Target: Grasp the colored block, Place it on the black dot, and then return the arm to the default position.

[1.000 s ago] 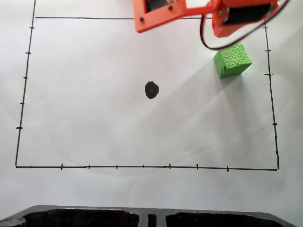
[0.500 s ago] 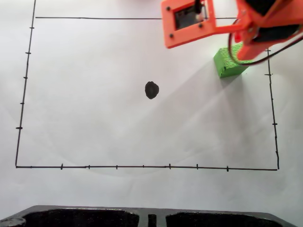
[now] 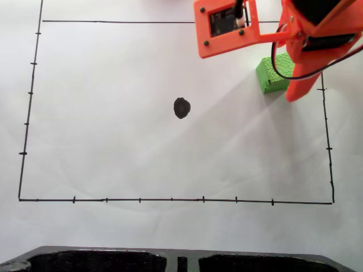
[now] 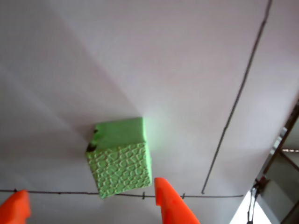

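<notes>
Orange arm (image 3: 300,51) now lower beside green block (image 3: 272,75) (white ruled paper (image 3: 113,141))

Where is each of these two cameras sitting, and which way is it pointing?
Fixed view: stands above, looking down on the white paper with the black dot; the orange arm enters from the top edge.
Wrist view: rides on the arm, looking down past the open gripper with its two orange fingertips.
Both views share the green block and the paper's black border line.

White paper sheet (image 3: 113,147) with thin black border lines (image 3: 170,199) and ticks, soft diagonal shadows, dark edge (image 3: 181,260) below
</notes>
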